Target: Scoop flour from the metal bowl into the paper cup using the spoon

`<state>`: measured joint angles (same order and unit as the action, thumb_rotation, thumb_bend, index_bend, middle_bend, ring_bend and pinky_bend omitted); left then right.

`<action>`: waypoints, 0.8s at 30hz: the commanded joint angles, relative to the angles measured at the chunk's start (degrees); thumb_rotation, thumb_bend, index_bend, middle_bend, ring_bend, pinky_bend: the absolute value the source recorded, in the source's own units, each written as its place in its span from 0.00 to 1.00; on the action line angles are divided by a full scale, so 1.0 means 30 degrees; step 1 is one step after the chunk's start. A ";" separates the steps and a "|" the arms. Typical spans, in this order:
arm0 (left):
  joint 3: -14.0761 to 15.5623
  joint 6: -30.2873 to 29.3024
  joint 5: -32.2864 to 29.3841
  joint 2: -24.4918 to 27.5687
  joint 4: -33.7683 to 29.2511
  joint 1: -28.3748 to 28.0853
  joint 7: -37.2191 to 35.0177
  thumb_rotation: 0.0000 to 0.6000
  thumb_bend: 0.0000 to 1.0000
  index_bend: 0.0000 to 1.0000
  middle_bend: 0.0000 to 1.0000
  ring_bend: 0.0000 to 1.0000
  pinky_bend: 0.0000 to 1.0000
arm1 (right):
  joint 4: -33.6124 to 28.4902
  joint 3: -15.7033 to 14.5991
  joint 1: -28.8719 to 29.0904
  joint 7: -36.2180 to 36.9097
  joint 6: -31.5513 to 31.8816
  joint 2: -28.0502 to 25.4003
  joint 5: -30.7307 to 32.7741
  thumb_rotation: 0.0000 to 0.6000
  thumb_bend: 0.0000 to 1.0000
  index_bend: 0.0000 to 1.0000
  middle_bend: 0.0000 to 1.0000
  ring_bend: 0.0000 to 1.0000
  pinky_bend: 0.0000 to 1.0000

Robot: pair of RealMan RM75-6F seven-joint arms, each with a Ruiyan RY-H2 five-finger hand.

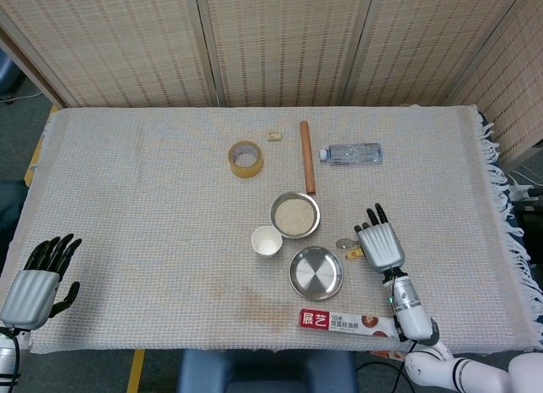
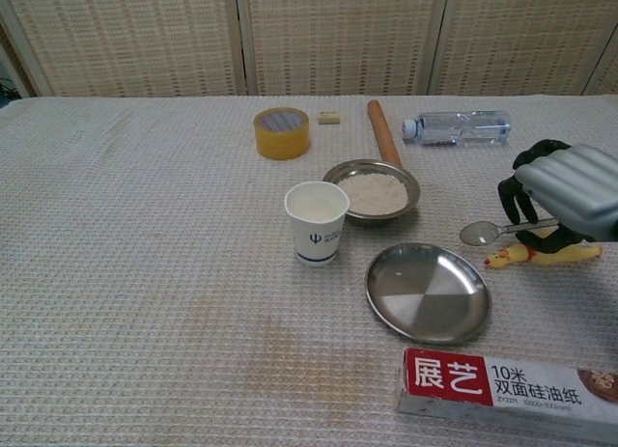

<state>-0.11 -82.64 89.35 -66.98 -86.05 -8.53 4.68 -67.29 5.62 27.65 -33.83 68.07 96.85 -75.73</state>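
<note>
The metal bowl (image 1: 294,215) (image 2: 373,189) holds pale flour and sits mid-table. Just in front and to its left stands the white paper cup (image 1: 266,241) (image 2: 317,222), upright. My right hand (image 1: 379,245) (image 2: 565,191) hovers right of the bowl and pinches the handle of a metal spoon (image 1: 344,243) (image 2: 480,234). The spoon's empty bowl points left toward the flour, above the cloth. My left hand (image 1: 38,283) hovers at the table's front left corner, fingers apart and holding nothing.
An empty metal plate (image 2: 427,292) lies in front of the bowl. A yellow rubber toy (image 2: 531,256) lies under the right hand. A baking-paper box (image 2: 507,392) sits at the front edge. A tape roll (image 2: 281,132), rolling pin (image 2: 382,130) and water bottle (image 2: 459,127) are behind.
</note>
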 commanded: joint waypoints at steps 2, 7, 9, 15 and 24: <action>0.0004 0.0017 -0.0021 0.0019 0.0007 0.0004 -0.0008 1.00 0.44 0.00 0.00 0.00 0.09 | 0.0126 0.0040 -0.0008 0.0048 -0.0038 0.0064 0.0022 1.00 0.31 0.93 0.59 0.16 0.12; 0.0012 0.0020 -0.0011 0.0023 -0.0012 0.0006 0.0016 1.00 0.44 0.00 0.00 0.00 0.09 | 0.0293 0.0239 -0.0046 0.0399 -0.0128 0.0020 0.0210 1.00 0.31 0.93 0.59 0.16 0.12; 0.0021 0.0034 -0.0006 0.0028 -0.0028 0.0002 0.0022 1.00 0.44 0.00 0.00 0.00 0.09 | 0.0291 0.0347 -0.0036 0.0539 -0.0159 -0.0055 0.0279 1.00 0.31 0.93 0.59 0.16 0.12; 0.0027 0.0123 -0.0020 0.0017 -0.0028 -0.0036 0.0014 1.00 0.44 0.00 0.00 0.00 0.09 | -0.0700 0.1199 0.0222 0.1426 -0.0636 -0.0768 0.0925 1.00 0.31 0.93 0.59 0.16 0.12; 0.0053 0.0120 0.0021 0.0036 -0.0073 -0.0036 0.0025 1.00 0.44 0.00 0.00 0.00 0.10 | -0.2742 0.2660 0.1303 0.1551 -0.2477 -0.2096 0.2634 1.00 0.32 0.93 0.59 0.16 0.12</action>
<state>0.05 -82.28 89.42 -66.87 -86.27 -8.64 4.74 -73.30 11.99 30.25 -29.14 62.70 91.96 -69.79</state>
